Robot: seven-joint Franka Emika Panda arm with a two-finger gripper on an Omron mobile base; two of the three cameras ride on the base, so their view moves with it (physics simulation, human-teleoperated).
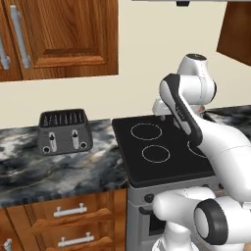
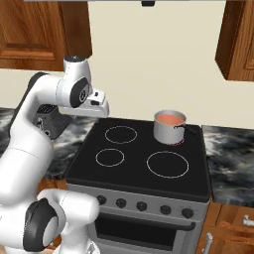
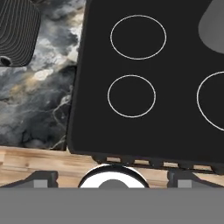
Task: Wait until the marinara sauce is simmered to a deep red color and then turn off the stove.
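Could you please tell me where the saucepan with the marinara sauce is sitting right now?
In the right base view, the saucepan holding the marinara sauce stands on the back right burner of the stove, just behind the large front ring and close to the wall.

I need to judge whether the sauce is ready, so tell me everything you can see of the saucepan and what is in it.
The saucepan is small, silver metal and round with straight walls, standing upright on the back right burner of the stove. A short handle juts out at its right side near the rim. The burner beneath it shows a faint red glow at the pan's base. The marinara sauce inside is a smooth, pale orange-red surface lying close to the rim. Nothing else touches the pan.
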